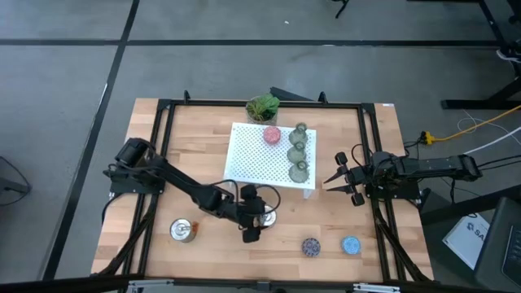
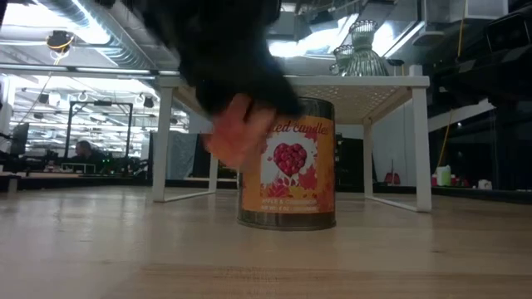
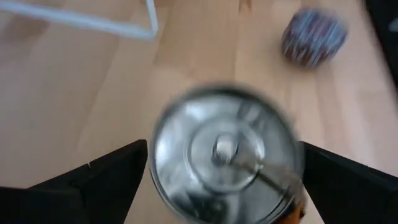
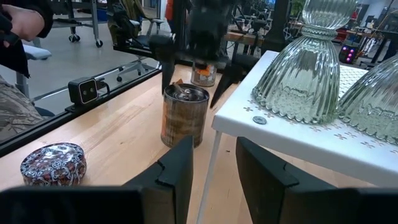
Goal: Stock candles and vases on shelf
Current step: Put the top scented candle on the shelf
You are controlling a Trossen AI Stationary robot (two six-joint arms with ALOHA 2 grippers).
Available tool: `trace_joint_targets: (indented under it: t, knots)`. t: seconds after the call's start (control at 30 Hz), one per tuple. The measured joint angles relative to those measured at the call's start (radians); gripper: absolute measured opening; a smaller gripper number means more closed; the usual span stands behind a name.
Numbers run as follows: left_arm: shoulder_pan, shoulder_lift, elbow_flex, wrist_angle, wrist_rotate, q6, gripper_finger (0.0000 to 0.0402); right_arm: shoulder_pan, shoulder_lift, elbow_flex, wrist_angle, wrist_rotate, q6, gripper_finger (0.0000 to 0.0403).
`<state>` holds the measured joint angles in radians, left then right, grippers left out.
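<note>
A silver tin candle with an orange label (image 1: 266, 216) stands upright on the table in front of the white shelf (image 1: 244, 163). My left gripper (image 1: 254, 220) is open above it, with one finger on each side of the tin's top (image 3: 224, 155). A pink candle (image 1: 272, 135) and three green vases (image 1: 296, 151) stand on the shelf. A second silver tin (image 1: 184, 231), a dark blue-purple candle (image 1: 311, 247) and a light blue candle (image 1: 351, 245) stand on the table near its front edge. My right gripper (image 1: 340, 181) is open and empty, just right of the shelf.
A leafy potted plant (image 1: 262, 107) stands behind the shelf. A black frame (image 1: 370, 163) runs around the tabletop. The shelf's front right leg (image 4: 208, 168) is close to my right gripper. A person's sleeve (image 4: 18, 25) shows beyond the table.
</note>
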<state>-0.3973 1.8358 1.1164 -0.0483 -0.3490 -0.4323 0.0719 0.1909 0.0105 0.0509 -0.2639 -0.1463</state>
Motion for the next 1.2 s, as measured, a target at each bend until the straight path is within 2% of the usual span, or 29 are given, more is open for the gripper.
trace_joint_targets:
  t: [0.23,0.5,1.2]
  knots:
    - [-0.002,0.036,-0.003,-0.001,0.009,0.048,0.0400,0.000,0.000,0.000,0.000,0.000,0.000,0.0124]
    - [-0.008,0.035,-0.002,0.000,-0.031,0.137,0.0400,0.000,0.000,0.000,0.000,0.000,0.000,0.0124]
    - [-0.007,0.035,-0.002,0.002,-0.023,0.102,0.0400,0.000,0.000,0.000,0.000,0.000,0.000,0.0124]
